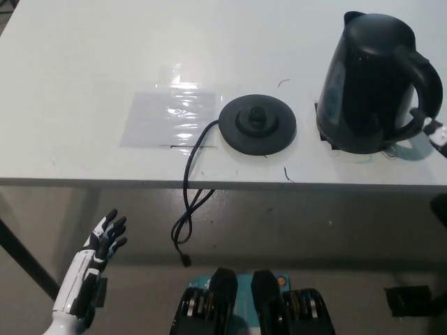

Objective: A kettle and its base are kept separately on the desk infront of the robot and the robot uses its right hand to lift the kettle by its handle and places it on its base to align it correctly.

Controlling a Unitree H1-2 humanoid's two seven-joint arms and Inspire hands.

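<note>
Now | kettle (374,80) upright on desk | right robot hand (438,132) just beside handle

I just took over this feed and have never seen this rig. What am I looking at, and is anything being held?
This is one picture from a camera on a humanoid robot's head, looking steeply down at a white desk. On it stand a black kettle at the right and, apart from it, its round base, whose cord hangs over the front edge. A clear plastic sheet lies left of the base. The white left robot hand rests low at the lower left, fingers apart, holding nothing. Only a sliver of the black right robot hand shows at the right edge beside the kettle's handle; whether it grips is unclear.
</note>
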